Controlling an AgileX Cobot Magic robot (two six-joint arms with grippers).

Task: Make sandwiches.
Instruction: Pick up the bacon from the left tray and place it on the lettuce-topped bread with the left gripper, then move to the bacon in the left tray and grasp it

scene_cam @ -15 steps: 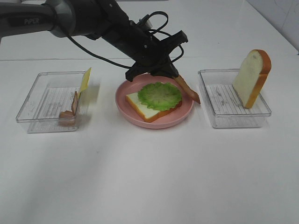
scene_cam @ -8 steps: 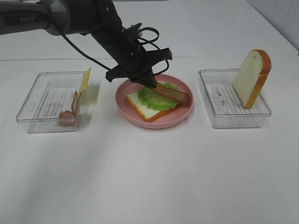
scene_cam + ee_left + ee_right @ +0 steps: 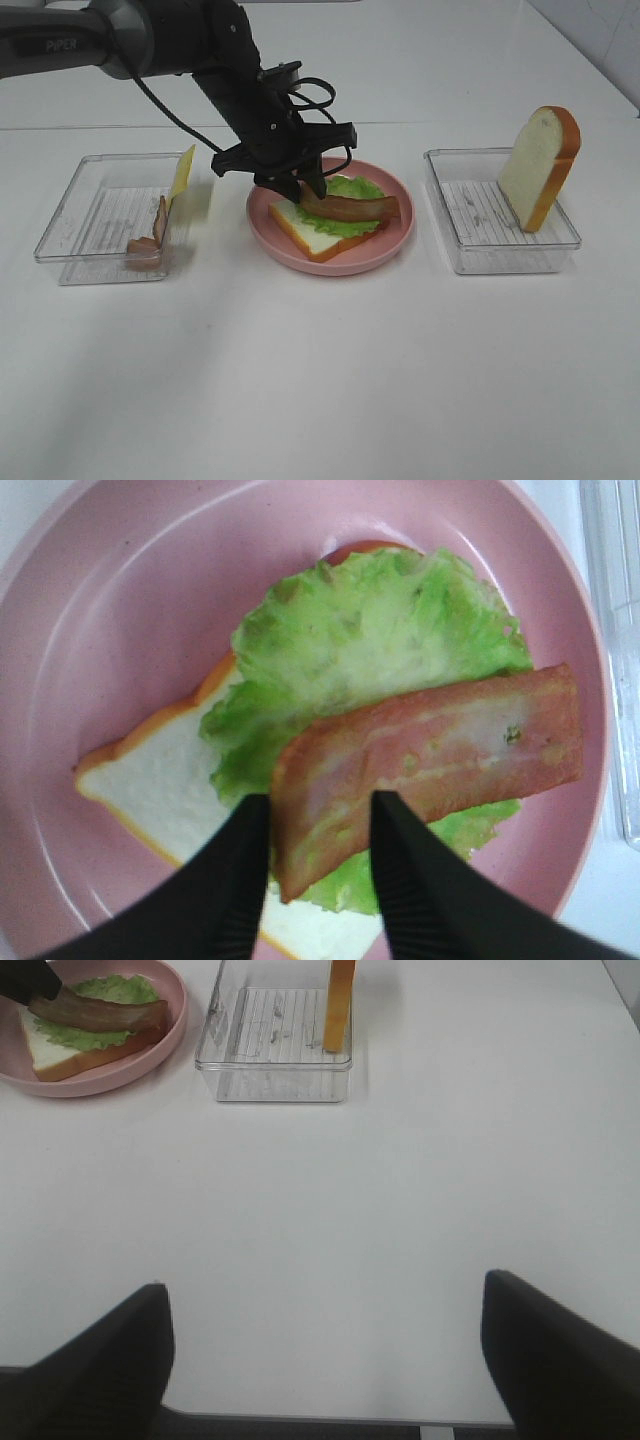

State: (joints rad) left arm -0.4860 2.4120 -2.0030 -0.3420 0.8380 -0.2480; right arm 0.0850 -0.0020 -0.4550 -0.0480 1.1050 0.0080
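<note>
Bacon strip [image 3: 440, 748] on lettuce [image 3: 370, 640], end between parted left tool [image 3: 320, 818] fingers

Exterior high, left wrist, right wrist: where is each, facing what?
Exterior high: above the table, looking down; shows the left arm and left hand at the pink plate.
Left wrist: looks straight down on the bacon strip over lettuce; both fingers show.
Right wrist: low, facing the bread tray; right hand shows.
All share the plate.
</note>
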